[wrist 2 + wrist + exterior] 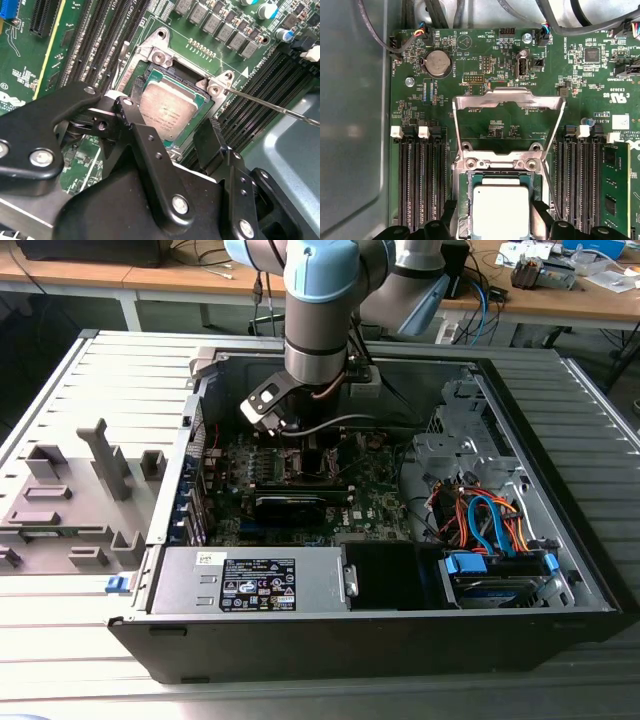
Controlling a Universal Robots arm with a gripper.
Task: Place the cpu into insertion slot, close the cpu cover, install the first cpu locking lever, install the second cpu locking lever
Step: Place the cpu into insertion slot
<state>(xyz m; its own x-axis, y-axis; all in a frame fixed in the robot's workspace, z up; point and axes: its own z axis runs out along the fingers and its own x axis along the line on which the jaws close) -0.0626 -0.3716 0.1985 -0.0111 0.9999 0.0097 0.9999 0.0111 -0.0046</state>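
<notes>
Arm (320, 300) in the exterior view reaches straight down into the open computer case (400, 625), which lies on its side on the grey slatted table (100, 660). Claw (305, 455) sits low over the green motherboard (375, 490), near the back of the case. Fingers too dark and small there to judge.

Second wrist view: cpu (172, 107) lies flat in the insertion slot (170, 74), pale metal top facing up, edges square with the socket rim. Claw (167, 120) straddles it. One black fingertip (125, 106) is at one side of the chip and the other is at the opposite side. Jaws are spread wider than the chip, so released and not clamping it. A thin locking lever (270, 103) angles out from the socket corner, unlatched, over the black memory slots (250, 87).

First wrist view: cpu (500, 210) seated in the insertion slot (462, 200), directly between the claw (495, 220) fingers. A visible gap on one side, the other finger close to the chip edge; cannot tell if it touches. The cpu cover (507, 99) is flipped open away from the claw, window frame standing clear of the socket, hinge end by the two screws. Lever wire (547, 182) runs beside the socket, not hooked. Memory slots (420, 185) flank both sides.
</notes>
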